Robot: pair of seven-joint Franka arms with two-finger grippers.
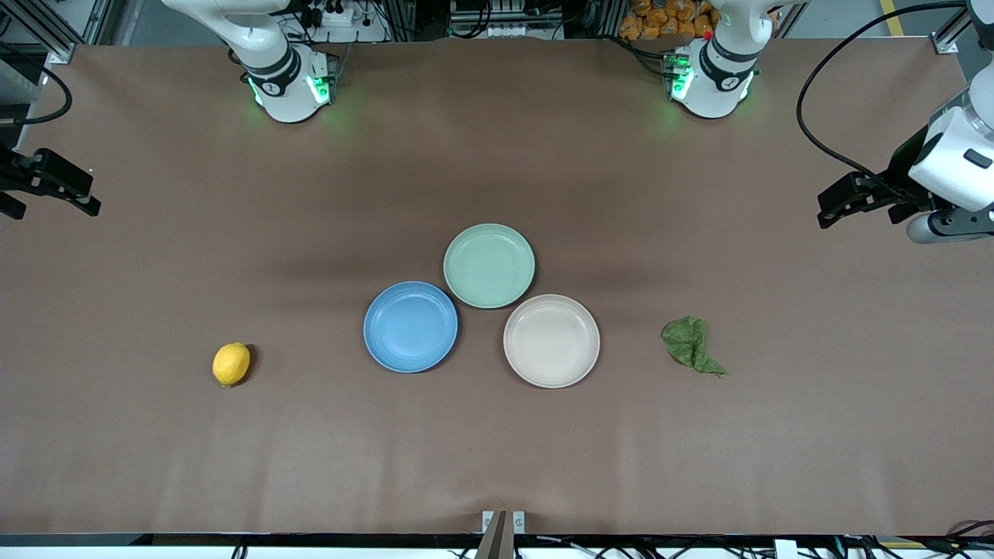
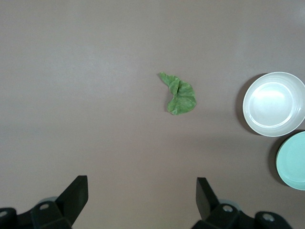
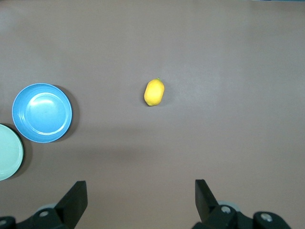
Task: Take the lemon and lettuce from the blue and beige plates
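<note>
Altogether three plates (image 1: 489, 233), one lemon (image 1: 231, 364)

Both arms held raised and apart, each at its own end of the surface. Left hand (image 1: 835, 203) over the surface's left-arm end, fingers (image 2: 76, 193) spread wide, nothing between them. Right hand (image 1: 74, 194) over the right-arm end, fingers (image 3: 206, 195) likewise spread wide and empty.
</note>
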